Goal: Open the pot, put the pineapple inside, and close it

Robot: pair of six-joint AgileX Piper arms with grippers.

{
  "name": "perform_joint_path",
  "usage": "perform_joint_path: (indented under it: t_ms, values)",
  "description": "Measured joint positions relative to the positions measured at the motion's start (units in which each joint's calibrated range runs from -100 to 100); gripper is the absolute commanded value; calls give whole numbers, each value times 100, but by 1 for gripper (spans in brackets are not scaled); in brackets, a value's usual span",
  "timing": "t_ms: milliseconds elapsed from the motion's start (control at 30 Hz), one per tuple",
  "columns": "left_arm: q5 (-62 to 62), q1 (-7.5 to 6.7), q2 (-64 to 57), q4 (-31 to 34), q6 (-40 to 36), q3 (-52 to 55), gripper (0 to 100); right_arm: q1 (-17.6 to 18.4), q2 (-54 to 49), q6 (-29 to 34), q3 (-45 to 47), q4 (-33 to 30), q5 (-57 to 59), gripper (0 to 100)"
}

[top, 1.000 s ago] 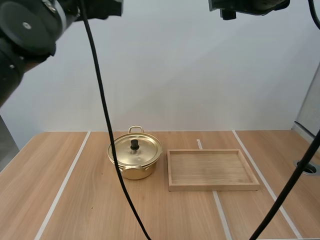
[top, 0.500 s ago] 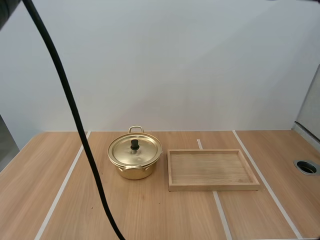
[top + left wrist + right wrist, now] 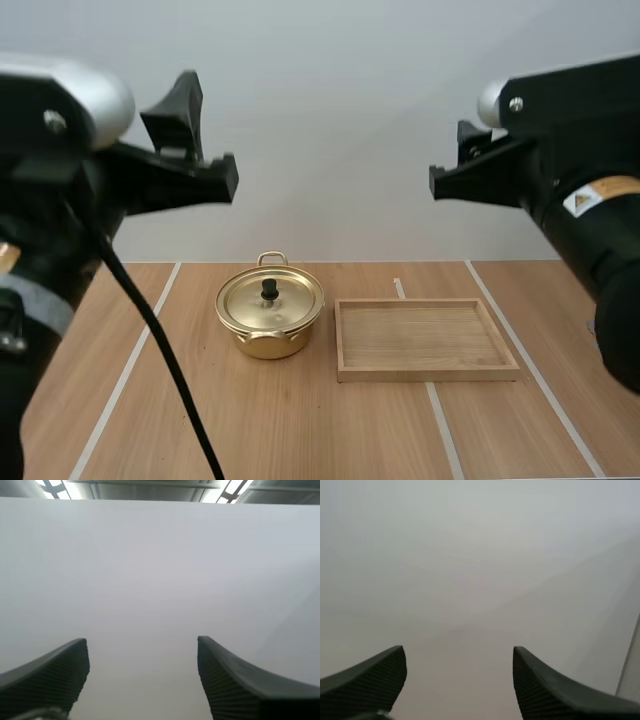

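Pot (image 3: pixel 266 341), brass-coloured, stands on the tabletop (image 3: pixel 300 430) a little left of the middle and nearer the far edge than the near one, with one loop handle turned to the far edge. Its lid (image 3: pixel 285 303) sits flat on the rim, and the black knob (image 3: pixel 269 289) stands upright at its centre. Just beside the pot, toward the right edge, lies a shallow wooden tray (image 3: pixel 427 373), separated from it by a narrow strip of tabletop; its floor is bare wood.

Your left arm (image 3: pixel 60 180) and right arm (image 3: pixel 570 190) are raised high above the tabletop, one to each side, well apart from pot and tray. The left claw (image 3: pixel 141 647) has its fingers spread wide, ribbed faces turned to each other, with nothing between them and a plain white wall beyond. The right claw (image 3: pixel 457 652) is likewise wide and holds nothing.

As far as you can judge, none of the three steps is done. You have yet to lift the lid off by its knob, bring the pineapple and put it inside, and set the lid back. The first move calls for one claw to come down over the knob.
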Motion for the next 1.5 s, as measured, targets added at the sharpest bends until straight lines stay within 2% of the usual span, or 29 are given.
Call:
perform_joint_path:
  t_ms: [200,400,767,833,867,967,1233,1333,1433,1500]
  values:
    - [368,-9,-318,199,-9,654,100,0,-642,0,772,53,209,100]
    - [318,130,-590,311,-29,1627,100,7,-794,0,1675,76,950,100]
    - [300,210,-629,353,-29,2264,100,15,-1083,0,2039,118,1431,100]
    - [315,295,-629,353,-29,2667,100,29,-1138,0,2224,127,1598,100]
    - [333,313,-632,353,-29,2758,100,71,-1326,0,2819,127,1400,100]
    - [462,352,-632,353,-29,3017,100,73,-1438,0,3290,213,724,100]
    - [831,378,-632,376,-241,3224,100,73,-1452,0,3441,551,542,100]
    - [1264,383,-632,425,-331,3224,100,73,-1452,0,3441,578,915,100]
    - [1910,383,-632,785,-597,3224,100,73,-1452,160,3455,617,1731,100]
    - [2126,383,-632,1206,-1046,3232,100,73,-1457,308,3455,644,2003,100]
